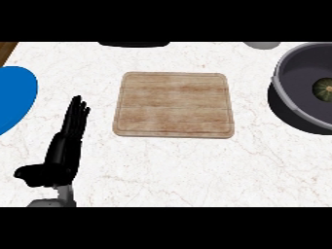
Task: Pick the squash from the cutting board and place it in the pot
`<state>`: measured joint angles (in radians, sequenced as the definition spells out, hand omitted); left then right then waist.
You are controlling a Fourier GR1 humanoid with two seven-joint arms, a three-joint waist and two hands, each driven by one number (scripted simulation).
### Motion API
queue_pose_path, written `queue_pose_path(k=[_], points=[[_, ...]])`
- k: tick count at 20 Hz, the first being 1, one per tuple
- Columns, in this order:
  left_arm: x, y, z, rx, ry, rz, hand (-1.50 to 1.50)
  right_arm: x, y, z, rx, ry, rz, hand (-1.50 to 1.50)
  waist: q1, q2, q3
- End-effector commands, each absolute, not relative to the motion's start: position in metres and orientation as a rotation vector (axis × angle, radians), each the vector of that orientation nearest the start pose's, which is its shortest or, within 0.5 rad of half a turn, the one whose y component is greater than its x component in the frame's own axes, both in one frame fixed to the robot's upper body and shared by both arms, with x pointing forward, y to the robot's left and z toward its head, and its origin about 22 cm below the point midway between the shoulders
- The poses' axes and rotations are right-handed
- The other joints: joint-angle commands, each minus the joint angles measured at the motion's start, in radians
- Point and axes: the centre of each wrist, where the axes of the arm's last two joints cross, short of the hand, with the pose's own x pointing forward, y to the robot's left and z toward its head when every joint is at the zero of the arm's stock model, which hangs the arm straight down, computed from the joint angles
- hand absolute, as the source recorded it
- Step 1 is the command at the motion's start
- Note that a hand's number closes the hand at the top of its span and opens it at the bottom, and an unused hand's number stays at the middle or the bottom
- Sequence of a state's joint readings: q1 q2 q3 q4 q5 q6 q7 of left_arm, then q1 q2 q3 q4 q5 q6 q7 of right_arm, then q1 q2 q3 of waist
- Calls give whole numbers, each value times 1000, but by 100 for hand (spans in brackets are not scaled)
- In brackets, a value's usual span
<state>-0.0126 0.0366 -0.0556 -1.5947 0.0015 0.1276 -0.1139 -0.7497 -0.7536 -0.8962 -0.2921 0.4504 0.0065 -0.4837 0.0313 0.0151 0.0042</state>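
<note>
One squash [328,90], small, round, dark green with a pale stem at centre; lies inside the pot [290,68] at the right edge of the desk [168,165], on the pot's floor, stem up. By that position the placing step looks done.

Handling, as a judgement: hard-rinded and stiff, unlikely to bruise or deform; fairly light for its kind given how small it sits in the pot; smooth, ribbed skin that may slide or roll on a curved surface. Best hold would be across the widest part of the body, fingers on one flank and thumb opposite, not by the stem.

One board [174,105], wooden, at mid-desk, bare on top; nothing rests on it.

One left hand [64,146], near left of the desk, fingers straight and close together, pointing far, thumb out to the left; holding nothing, resting. Squash lies well apart from these fingers: far to the right, with the board between, and no contact.

Right hand: not visible.

Other items: blue plate [3,99] at the left edge; dark object [134,44] at the far edge, cut off; pale round object [262,44] far right, too little visible to name.
</note>
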Motion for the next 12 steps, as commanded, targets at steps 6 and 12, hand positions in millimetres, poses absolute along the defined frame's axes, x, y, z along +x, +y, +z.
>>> queue_pose_path(k=[6, 12], points=[[244, 224, 7, 69, -1720, 12, 0, 270, -568, 97, -835, -1660, -210, -150, 6, 2, 2], [255, 212, 23, 61, -1724, 9, 0, 257, -576, 92, -873, -1670, -297, -150, 7, 3, 3]])
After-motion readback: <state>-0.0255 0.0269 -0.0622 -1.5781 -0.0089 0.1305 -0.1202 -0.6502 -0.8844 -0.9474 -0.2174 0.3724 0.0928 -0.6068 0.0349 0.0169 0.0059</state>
